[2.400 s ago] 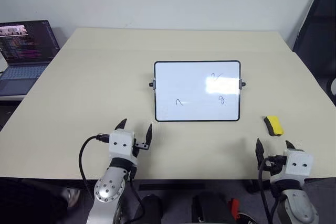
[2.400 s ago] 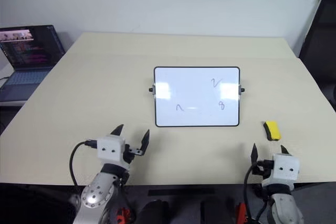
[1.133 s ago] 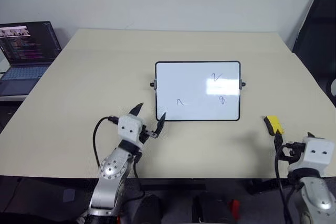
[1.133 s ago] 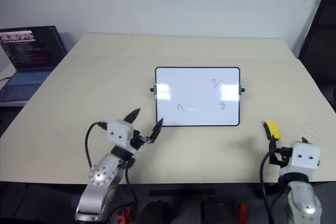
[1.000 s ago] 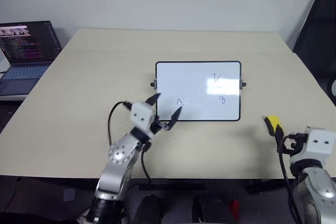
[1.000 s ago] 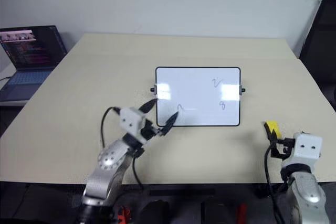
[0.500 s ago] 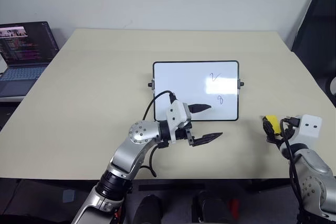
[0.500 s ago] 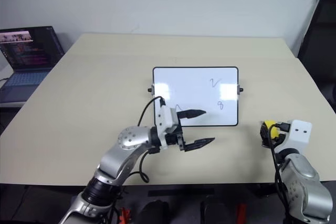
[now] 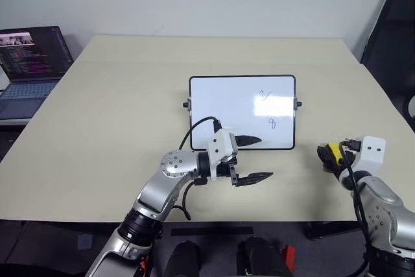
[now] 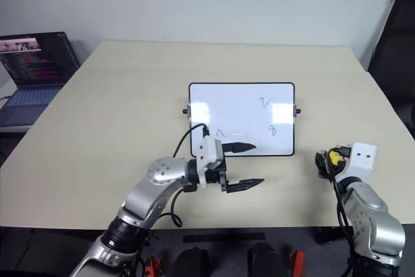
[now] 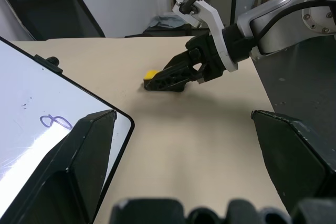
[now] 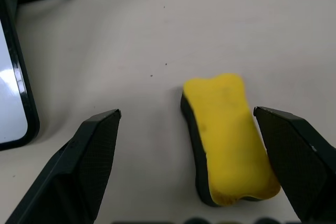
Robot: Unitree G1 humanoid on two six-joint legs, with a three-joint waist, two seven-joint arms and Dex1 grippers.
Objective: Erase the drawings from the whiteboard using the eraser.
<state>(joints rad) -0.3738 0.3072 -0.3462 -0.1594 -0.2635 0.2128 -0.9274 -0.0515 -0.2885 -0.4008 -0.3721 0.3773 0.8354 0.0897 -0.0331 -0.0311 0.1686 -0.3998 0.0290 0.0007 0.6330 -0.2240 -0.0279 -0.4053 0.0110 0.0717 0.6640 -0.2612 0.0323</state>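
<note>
Right gripper (image 12: 189, 145) stands spread wide and empty, its two black fingers straddling the eraser without touching it. Left gripper (image 9: 253, 159) is also spread, holding nothing, and hangs level over the near edge of the whiteboard.

Biggest of all is the beige table (image 9: 117, 115). Taking the table's middle in the head view as the clock centre, the laptop (image 9: 29, 63) sits off the table's edge at about ten o'clock. The whiteboard (image 9: 220, 105) stands propped up at the centre, black-framed, with a knob on each short side. From the board's own centre, the drawings are a tick (image 9: 266, 95) at about two o'clock, a loop (image 9: 272, 123) at about four o'clock and a short curve at about seven o'clock, partly covered by the left wrist. None is wiped yet.

Smallest is the eraser (image 12: 231, 135), yellow side up and black side down, lying on the table at about four o'clock from the board, well apart from it.

The step in hand looks like the reach for the eraser: the right fingers are lined up but not closed. The next move should call for easing down until the fingers flank the block's long sides, then closing firmly before lifting. After that it needs carrying, black side down, to the tick and loop, which lie nearest.
</note>
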